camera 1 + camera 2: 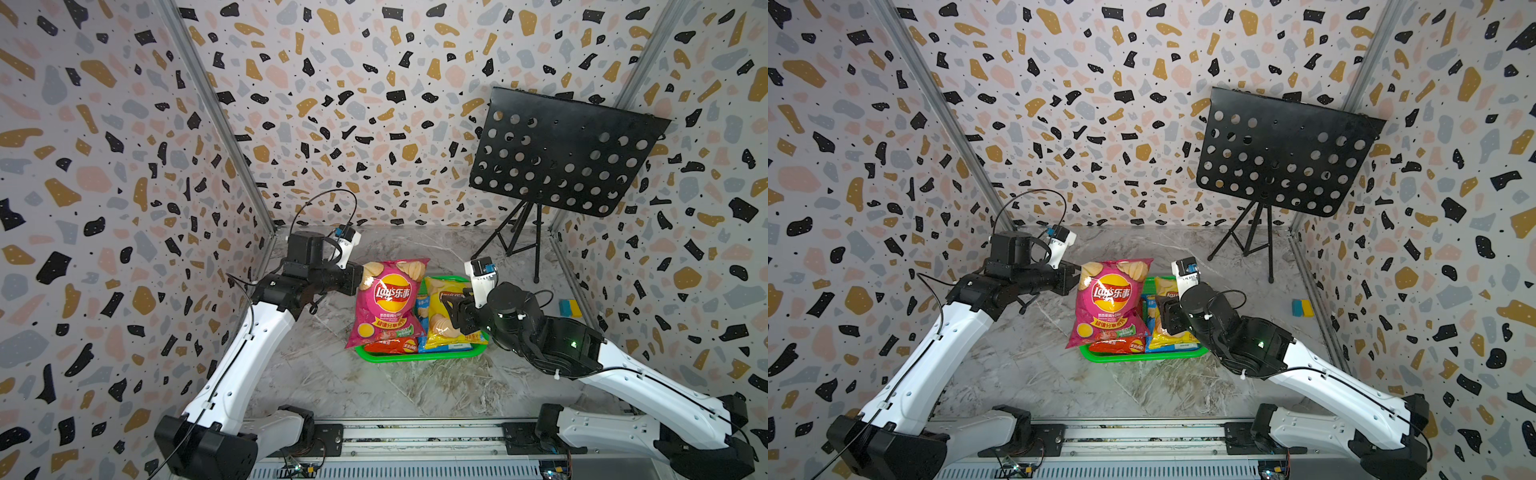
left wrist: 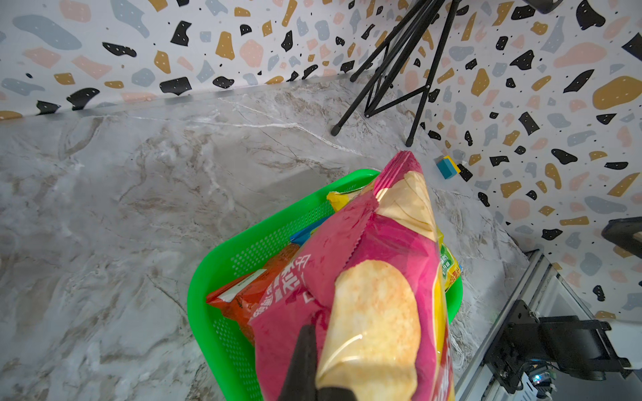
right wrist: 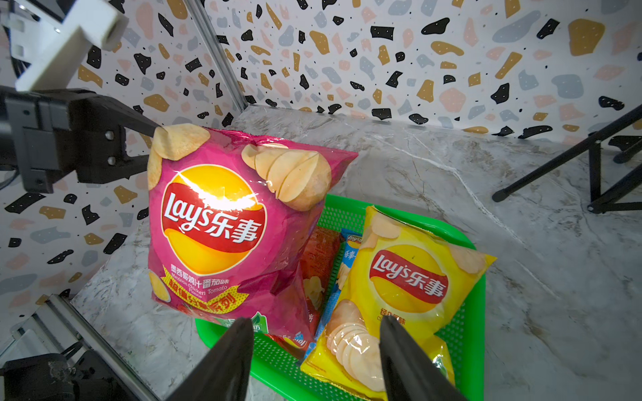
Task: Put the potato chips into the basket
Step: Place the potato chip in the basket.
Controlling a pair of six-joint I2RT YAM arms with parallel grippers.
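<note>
- The marble surface (image 1: 311,374) fills the lower middle of both top views and carries everything else.
- The black music stand (image 1: 561,158) stands at the upper right. Its holed plate shows only in the top views. The wrist views catch just its legs.
- The pink bag (image 1: 386,303) of potato chips hangs upright at the centre, its lower part over the basket's left half. I cannot tell whether its bottom edge rests on the bags beneath. The top views and the right wrist view show its full front.
- The green basket (image 1: 415,357) sits on the surface at the centre. The top views give little more than its rim. The left wrist view shows its mesh wall and the bags inside.
- The yellow bag (image 3: 406,277) lies in the basket's right half.
- The red bag (image 1: 386,345) lies in the left half, below the pink bag.
- The blue bag (image 3: 349,255) is a sliver between pink and yellow, partly under the yellow bag.
- The left gripper (image 1: 360,277) has its jaws pinched tight on the pink bag's upper left corner. The left wrist view shows the foil squeezed between them.
- The right gripper (image 3: 314,321) has its jaws partly apart and grips nothing, above the yellow bag's near end. The gap shows plainly only in the right wrist view.
- The blue-and-yellow block (image 1: 569,308) sits by the right wall, well apart from the basket.
</note>
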